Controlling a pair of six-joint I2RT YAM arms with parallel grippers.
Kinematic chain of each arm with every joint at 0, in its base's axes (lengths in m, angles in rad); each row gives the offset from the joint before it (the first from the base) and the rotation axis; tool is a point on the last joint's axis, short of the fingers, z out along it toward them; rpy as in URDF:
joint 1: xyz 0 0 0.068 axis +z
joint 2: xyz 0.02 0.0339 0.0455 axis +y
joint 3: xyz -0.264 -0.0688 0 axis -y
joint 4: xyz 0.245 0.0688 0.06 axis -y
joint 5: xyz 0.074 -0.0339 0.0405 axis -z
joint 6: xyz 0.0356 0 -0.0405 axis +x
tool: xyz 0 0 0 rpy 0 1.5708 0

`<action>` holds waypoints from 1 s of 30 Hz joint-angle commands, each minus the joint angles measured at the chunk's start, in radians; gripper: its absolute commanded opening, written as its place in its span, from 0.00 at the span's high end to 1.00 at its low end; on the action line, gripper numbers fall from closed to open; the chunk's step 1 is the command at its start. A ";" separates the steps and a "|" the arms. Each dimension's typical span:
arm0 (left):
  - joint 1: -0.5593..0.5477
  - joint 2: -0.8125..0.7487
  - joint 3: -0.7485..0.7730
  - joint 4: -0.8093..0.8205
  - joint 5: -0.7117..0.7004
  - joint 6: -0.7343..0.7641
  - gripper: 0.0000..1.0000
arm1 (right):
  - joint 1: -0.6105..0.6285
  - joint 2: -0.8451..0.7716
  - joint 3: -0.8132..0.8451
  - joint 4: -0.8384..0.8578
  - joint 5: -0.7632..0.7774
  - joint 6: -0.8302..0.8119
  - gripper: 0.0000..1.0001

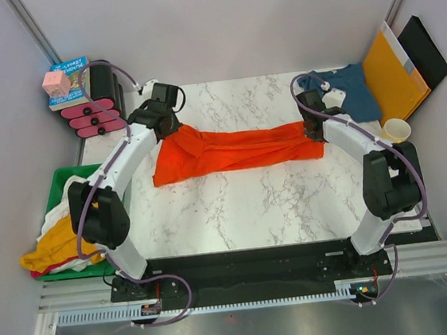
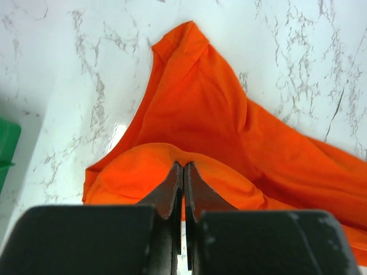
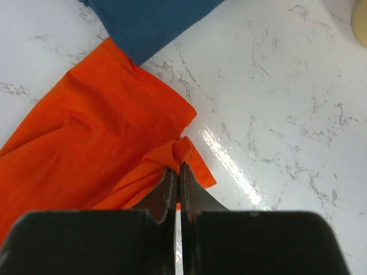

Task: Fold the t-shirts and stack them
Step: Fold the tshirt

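Stretching in a rumpled band, the orange-red t-shirt (image 1: 238,150) spans the marble table (image 1: 251,204), with our left gripper (image 2: 183,172) and right gripper (image 3: 178,172) each clamped on a fold at opposite ends. Soft, light cloth, we judge; hems and corners grip best. The teal t-shirt (image 1: 351,90) lies far right.

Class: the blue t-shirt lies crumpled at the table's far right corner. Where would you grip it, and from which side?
The blue t-shirt lies flat and rumpled, so only an edge offers a fold. Probably pinch the corner jutting toward the centre of the table, from above on that side; the yellow envelope crowds its other side.
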 commanded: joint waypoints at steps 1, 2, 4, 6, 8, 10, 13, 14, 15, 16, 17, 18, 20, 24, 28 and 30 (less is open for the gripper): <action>0.009 0.102 0.102 0.031 -0.040 0.061 0.98 | -0.014 0.079 0.059 0.023 0.035 -0.006 1.00; 0.009 0.118 0.112 0.033 -0.037 0.061 0.98 | -0.013 0.090 0.062 0.027 0.034 -0.008 1.00; 0.015 0.164 0.135 0.033 -0.034 0.061 0.98 | -0.014 0.125 0.080 0.039 0.031 -0.008 1.00; 0.015 0.206 0.153 0.037 -0.027 0.067 0.98 | -0.013 0.150 0.096 0.044 0.029 -0.009 1.00; 0.016 0.234 0.184 0.039 -0.029 0.071 0.98 | -0.016 0.178 0.116 0.047 0.032 -0.016 1.00; 0.019 0.272 0.216 0.037 -0.029 0.077 0.98 | -0.017 0.202 0.132 0.052 0.034 -0.022 1.00; 0.022 0.305 0.247 0.037 -0.027 0.078 0.98 | -0.022 0.231 0.151 0.053 0.028 -0.019 1.00; 0.025 0.309 0.251 0.037 -0.027 0.076 0.98 | -0.021 0.239 0.155 0.056 0.026 -0.016 1.00; 0.025 0.316 0.262 0.037 -0.027 0.076 0.98 | -0.020 0.250 0.162 0.056 0.024 -0.017 1.00; 0.028 0.325 0.268 0.037 -0.029 0.077 0.98 | -0.020 0.256 0.165 0.056 0.026 -0.016 1.00; 0.027 0.329 0.274 0.034 -0.027 0.081 0.98 | -0.022 0.258 0.166 0.058 0.024 -0.016 1.00; 0.027 0.334 0.285 0.037 -0.027 0.088 0.98 | -0.022 0.262 0.171 0.058 0.024 -0.017 1.00; 0.029 0.345 0.300 0.034 -0.040 0.093 0.98 | -0.022 0.262 0.171 0.081 0.012 -0.031 0.98; 0.032 0.339 0.330 -0.004 -0.054 0.062 0.78 | -0.020 0.203 0.133 0.154 -0.005 -0.051 0.63; 0.027 0.258 0.258 -0.003 -0.029 0.019 0.59 | -0.017 0.109 0.090 0.159 0.000 -0.065 0.41; 0.019 0.202 0.198 -0.003 -0.021 0.008 0.58 | -0.013 0.034 0.027 0.156 -0.005 -0.060 0.36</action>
